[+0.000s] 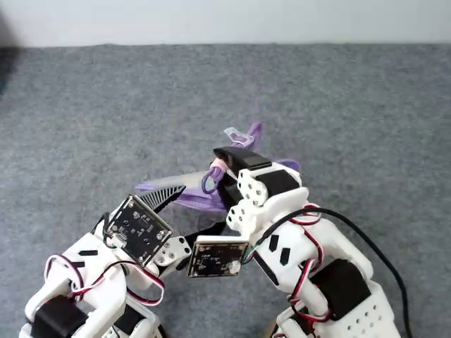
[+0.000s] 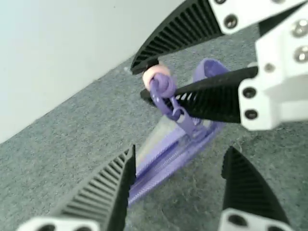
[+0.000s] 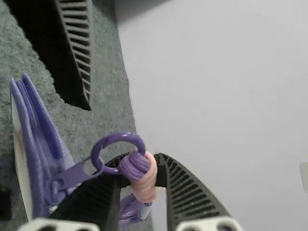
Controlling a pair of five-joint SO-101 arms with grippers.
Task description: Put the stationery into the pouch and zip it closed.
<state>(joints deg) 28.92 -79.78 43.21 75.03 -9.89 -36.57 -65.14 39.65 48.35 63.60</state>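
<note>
Two risks | your right gripper (image 3: 139, 163) pinches only the pull charm (image 3: 140, 177); left gripper (image 2: 179, 153) stands open at the pouch (image 1: 194, 201), gripping nothing | a pull may drag the pouch, or the charm may slip.

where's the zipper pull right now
High view: near mid-table, the zipper pull is pinched in the right gripper, at the purple pouch's end, with the open left gripper close beside the pouch.

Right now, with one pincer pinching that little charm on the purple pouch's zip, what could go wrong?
The right pincer grips only the small rounded charm on the zip pull, so it might slip free. The left pincer stands open by the pouch without clamping it, so a tug may drag the whole pouch along instead of closing it.
</note>
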